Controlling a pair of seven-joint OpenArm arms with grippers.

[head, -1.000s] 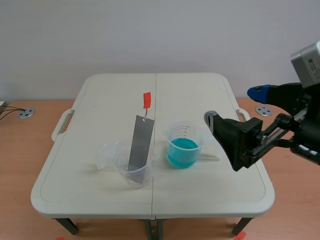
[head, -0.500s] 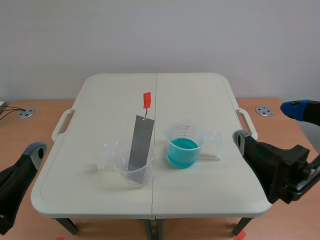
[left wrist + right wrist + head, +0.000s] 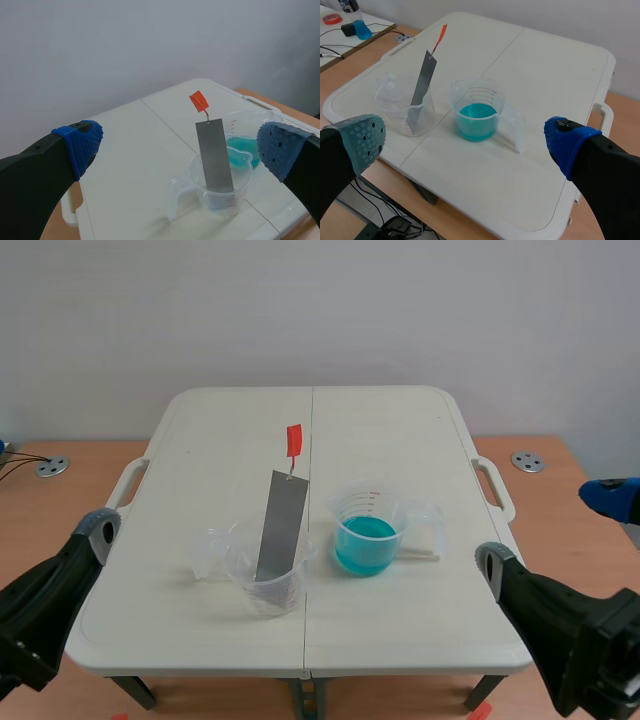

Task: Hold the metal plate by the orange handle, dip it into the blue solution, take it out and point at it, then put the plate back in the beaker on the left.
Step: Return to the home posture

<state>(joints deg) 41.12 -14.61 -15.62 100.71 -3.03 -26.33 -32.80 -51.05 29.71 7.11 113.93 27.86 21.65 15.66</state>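
Note:
A grey metal plate point(image 3: 281, 530) leans upright in the clear beaker point(image 3: 265, 578) on the left, its orange handle point(image 3: 293, 440) sticking up above the rim. Just to the right stands a clear beaker of blue solution point(image 3: 366, 537). My left gripper point(image 3: 179, 146) is open, low at the table's front left, with the plate point(image 3: 215, 157) and its beaker point(image 3: 220, 192) ahead between the fingers. My right gripper point(image 3: 465, 139) is open too, off the table's front right corner, with the blue beaker point(image 3: 476, 117) and the plate point(image 3: 421, 85) ahead of it. Neither gripper touches anything.
The white folding table point(image 3: 400, 430) has carry handles on both sides and a seam down the middle. It stands on a wooden worktop point(image 3: 560, 490) with round metal discs point(image 3: 528, 461). A bottle and a tape roll point(image 3: 331, 19) lie far off beside the table.
The right arm has moved from beside the blue beaker to the table's front right corner. The left arm has come into view at the front left. Plate and beakers have not moved.

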